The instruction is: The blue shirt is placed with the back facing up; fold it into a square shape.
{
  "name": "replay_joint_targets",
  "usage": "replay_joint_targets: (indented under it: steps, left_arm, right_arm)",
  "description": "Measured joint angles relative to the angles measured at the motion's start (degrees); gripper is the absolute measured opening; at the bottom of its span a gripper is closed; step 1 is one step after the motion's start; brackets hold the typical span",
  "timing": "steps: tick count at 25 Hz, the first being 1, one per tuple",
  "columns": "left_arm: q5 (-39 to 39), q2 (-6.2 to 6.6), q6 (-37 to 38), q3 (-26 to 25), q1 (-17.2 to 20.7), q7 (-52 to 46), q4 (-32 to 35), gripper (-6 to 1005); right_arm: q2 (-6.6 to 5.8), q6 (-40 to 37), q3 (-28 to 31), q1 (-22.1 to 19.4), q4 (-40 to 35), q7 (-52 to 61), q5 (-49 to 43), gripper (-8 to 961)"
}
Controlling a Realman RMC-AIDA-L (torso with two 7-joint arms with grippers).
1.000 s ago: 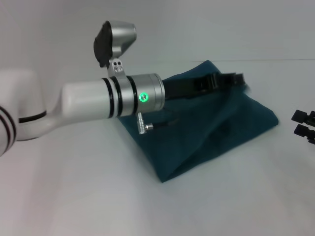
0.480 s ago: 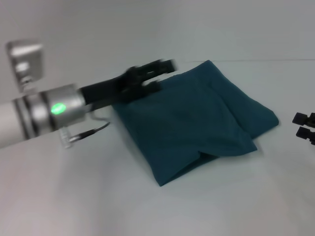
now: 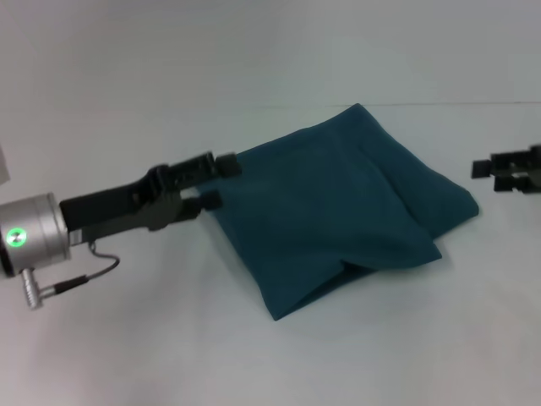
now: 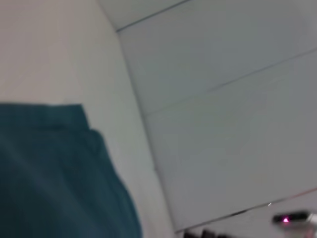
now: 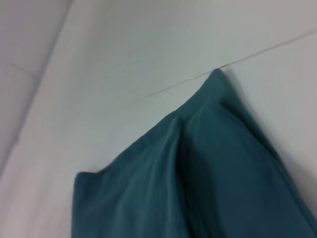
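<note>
Shirt: blue shirt [image 3: 338,203] lies folded into a rough diamond-set square, centre to centre-right of the head view, flat on the white table [image 3: 152,338].
Shirt corners: one points to the upper middle of the frame, one to the right, one to the lower middle, one to the left at the left gripper's tips.
Shirt surface: plain teal, no print showing; a top layer overlaps near the lower right, leaving a flap edge and a small notch there.
Left gripper: left gripper [image 3: 215,181] at left centre of the head view, arm coming in from the left edge, green light on the wrist.
Left fingers: spread, a clear gap between the two black tips [image 3: 226,162]; nothing pinched. Tips sit just at the shirt's left edge; contact can't be told.
Right gripper: right gripper [image 3: 510,172] at the right edge, upper-mid height, apart from the shirt's right corner.
Right fingers: spread.
Left wrist view: shirt fills the lower left, table beyond.
Right wrist view: shirt fills the lower right, its pointed corner toward a seam line on the table.
</note>
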Motion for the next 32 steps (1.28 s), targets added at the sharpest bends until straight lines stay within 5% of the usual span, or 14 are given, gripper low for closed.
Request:
replay_joint_targets:
  steps: [9, 22, 32]
  left_arm:
    - [3.34, -0.27, 1.21, -3.4, 2.96, -0.69, 1.5, 951]
    - [3.11, -0.87, 1.13, -3.64, 3.16, -0.48, 1.34, 950]
    - [3.02, -1.11, 0.75, -3.66, 2.98, -0.07, 1.2, 950]
  right_arm:
    - [3.48, 4.59, -9.62, 9.2, -1.93, 5.16, -9.56, 687]
    - [9.59, 16.51, -13.31, 10.26, 0.59, 4.3, -9.72, 687]
    - [11.03, 21.98, -16.23, 10.9, 3.44, 3.34, -9.93, 685]
